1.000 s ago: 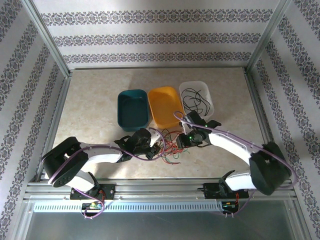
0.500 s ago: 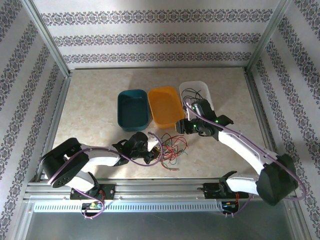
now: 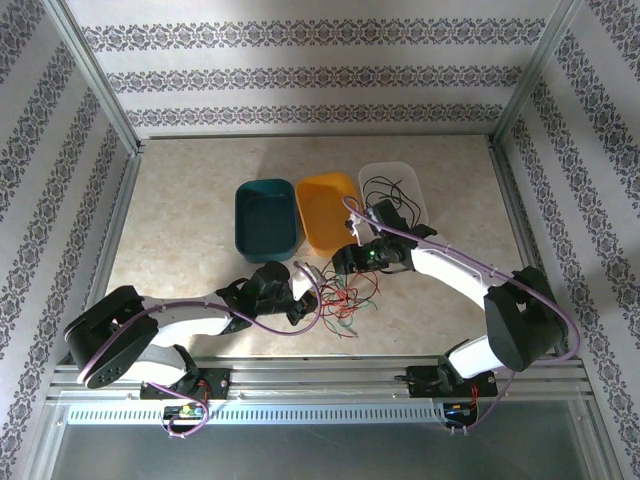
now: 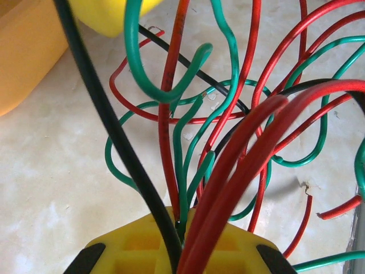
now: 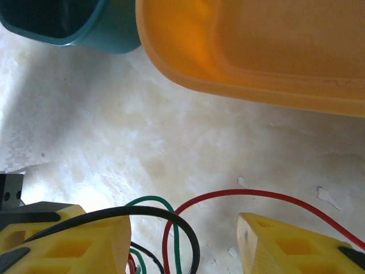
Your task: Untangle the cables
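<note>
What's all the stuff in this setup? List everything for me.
teal bin: one, teal, far middle of the table, leftmost of three
orange bin: one, orange, middle of the row
white bin: one, white, rightmost
black cables: several, black, inside the white bin
tangled cables: one bunch, red, green and black, on the table in front of the orange bin
table: one, beige marbled
walls: patterned wallpaper, on three sides
left gripper: one, yellow fingers, shut on the tangled cables
right gripper: one, yellow fingers, open over the tangle

White arms [image 3: 190, 314], black joints [image 3: 520, 330], purple cables [image 3: 280, 328], yellow fingers [image 5: 74, 242]
</note>
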Robot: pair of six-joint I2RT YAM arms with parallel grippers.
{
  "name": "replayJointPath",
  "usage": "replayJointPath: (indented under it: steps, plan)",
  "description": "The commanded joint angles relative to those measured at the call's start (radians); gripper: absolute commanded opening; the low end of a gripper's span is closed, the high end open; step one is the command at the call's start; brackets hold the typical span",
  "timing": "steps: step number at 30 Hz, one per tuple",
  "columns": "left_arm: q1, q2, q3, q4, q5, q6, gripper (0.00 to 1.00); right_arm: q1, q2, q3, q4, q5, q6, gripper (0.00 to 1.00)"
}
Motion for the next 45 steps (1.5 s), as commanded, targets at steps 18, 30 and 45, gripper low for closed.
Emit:
replayJointPath:
  steps: [18, 30, 45]
  plan:
    - [-0.008, -0.025, -0.016, 0.125, -0.048, 0.020, 0.00, 0.002, 0.013, -0.024, 0.044, -0.150, -0.045, 0.18]
    - [-0.008, 0.060, 0.067, -0.088, -0.137, -0.079, 0.28, -0.034, -0.244, 0.007, 0.036, 0.107, 0.042, 0.00]
    - [-0.007, 0.163, 0.027, 0.043, -0.122, -0.118, 0.24, -0.087, -0.470, 0.155, 0.016, 0.333, 0.084, 0.00]
